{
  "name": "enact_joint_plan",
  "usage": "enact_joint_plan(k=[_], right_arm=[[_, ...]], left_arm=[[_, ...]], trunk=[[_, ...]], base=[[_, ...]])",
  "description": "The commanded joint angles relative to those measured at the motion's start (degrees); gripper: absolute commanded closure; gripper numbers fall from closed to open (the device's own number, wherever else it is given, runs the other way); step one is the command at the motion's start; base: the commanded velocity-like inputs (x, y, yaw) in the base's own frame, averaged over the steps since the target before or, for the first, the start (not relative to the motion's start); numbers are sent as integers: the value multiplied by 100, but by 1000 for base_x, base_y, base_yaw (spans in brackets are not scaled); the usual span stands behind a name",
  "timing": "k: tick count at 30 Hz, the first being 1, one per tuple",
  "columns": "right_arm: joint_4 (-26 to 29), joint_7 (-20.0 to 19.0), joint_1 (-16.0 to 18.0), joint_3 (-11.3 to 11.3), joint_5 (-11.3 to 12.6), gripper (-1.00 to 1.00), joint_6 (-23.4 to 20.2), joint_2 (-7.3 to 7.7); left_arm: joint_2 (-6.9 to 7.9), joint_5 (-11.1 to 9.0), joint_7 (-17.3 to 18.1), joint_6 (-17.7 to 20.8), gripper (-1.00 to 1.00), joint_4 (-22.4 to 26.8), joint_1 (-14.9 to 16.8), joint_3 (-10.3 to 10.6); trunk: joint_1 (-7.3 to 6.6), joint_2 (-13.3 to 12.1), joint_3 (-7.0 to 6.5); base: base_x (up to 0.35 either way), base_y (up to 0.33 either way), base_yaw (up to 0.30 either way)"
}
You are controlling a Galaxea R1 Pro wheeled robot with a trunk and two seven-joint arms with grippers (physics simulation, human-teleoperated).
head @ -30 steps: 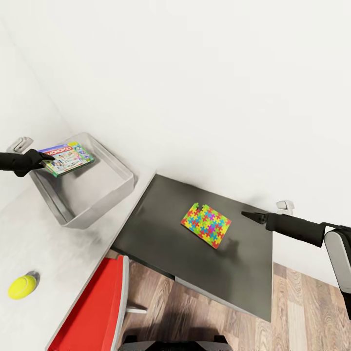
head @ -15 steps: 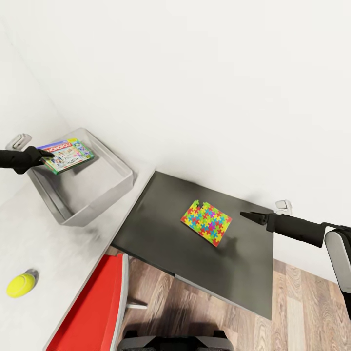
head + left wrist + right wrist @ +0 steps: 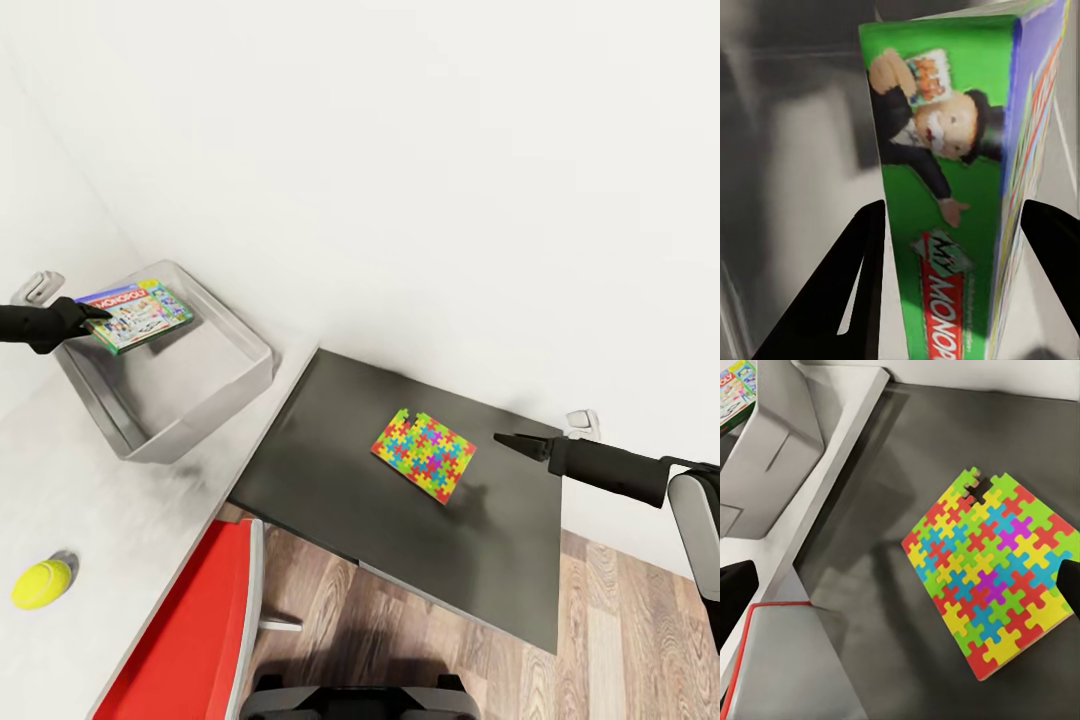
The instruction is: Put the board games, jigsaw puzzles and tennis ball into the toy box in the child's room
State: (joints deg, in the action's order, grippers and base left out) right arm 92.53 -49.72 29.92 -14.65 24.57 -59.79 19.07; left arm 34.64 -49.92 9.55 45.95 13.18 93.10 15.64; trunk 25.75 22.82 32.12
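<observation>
Your left gripper (image 3: 92, 318) clamped the game (image 3: 135, 317) over the box (image 3: 215, 385), unreleased; your right gripper (image 3: 512, 441) stood open and empty, with puzzle (image 3: 423, 459) and ball (image 3: 41, 584) left.

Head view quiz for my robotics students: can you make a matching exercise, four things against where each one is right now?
Things:
1. board game
2. jigsaw puzzle
3. tennis ball
4. right gripper

Places:
A. on the light-grey desk top, near the red chair
B. held by the left gripper over the toy box
C. flat on the dark-grey wing
D. in the air beside the puzzle, holding nothing

Pairs: 1-B, 2-C, 3-A, 4-D
</observation>
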Motion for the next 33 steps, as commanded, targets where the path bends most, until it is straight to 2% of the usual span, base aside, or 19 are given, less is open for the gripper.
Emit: enact_joint_plan(k=[1, 13, 23, 33], right_arm=[[1, -35, 5, -8, -23, -100, -21, 2], [1, -36, 5, -19, -30, -100, -21, -8], [1, -36, 5, -20, -31, -100, -21, -10], [1, -36, 5, -20, -31, -100, -21, -14]], left_arm=[[2, 45, 62, 7, 100, -2, 6, 16], [13, 81, 258, -5, 100, 202, -1, 44], [25, 110, 290, -21, 100, 240, -6, 62], [40, 114, 293, -31, 100, 245, -36, 69]], trunk=[[3, 10, 9], [3, 10, 83], [3, 10, 164], [3, 10, 185]], base=[[0, 0, 0], [0, 0, 0], [0, 0, 0], [0, 0, 0]])
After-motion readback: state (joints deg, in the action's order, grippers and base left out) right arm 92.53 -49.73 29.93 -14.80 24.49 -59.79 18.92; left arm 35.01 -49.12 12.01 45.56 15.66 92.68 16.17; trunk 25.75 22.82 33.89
